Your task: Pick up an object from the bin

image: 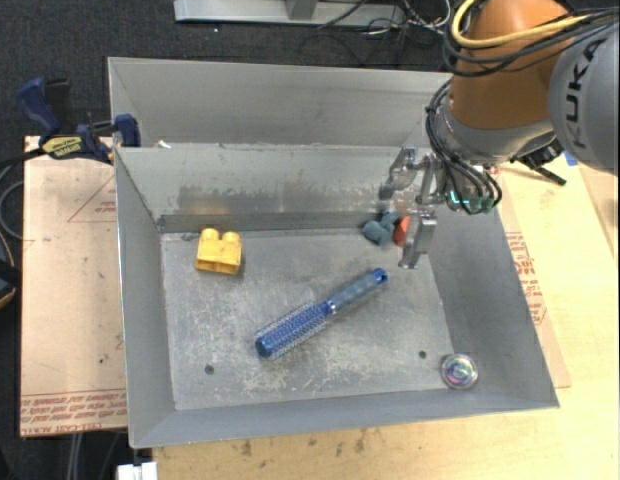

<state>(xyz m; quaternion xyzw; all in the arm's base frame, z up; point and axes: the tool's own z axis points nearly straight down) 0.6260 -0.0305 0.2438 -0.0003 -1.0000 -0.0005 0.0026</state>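
We see a grey metal bin [140, 268] with sloping walls and four loose things on its floor. A yellow toy brick [219, 250] sits near the back left corner, just off the back wall. A blue brush [320, 314] lies slantwise across the middle. Its bristled head points toward the front left and its smooth handle toward the back right. A small shiny round thing [458, 370] rests in the front right corner, at the foot of the right wall. A small blue-grey and orange-red thing [376, 231] lies at the back edge of the floor, right of the middle.

The gripper [400, 238] hangs over that back right part of the floor, reaching in from above the right wall. Its fingers [414, 243] stand apart. The longer one shows just right of the blue-grey and orange-red thing. That thing sits at the fingertips, but we cannot tell whether either finger touches it.

The brush handle ends just in front of the gripper, apart from it. The back wall and the right wall are both close to the gripper there. Wider open floor lies along the front edge and the left edge, and between the brick and the brush.
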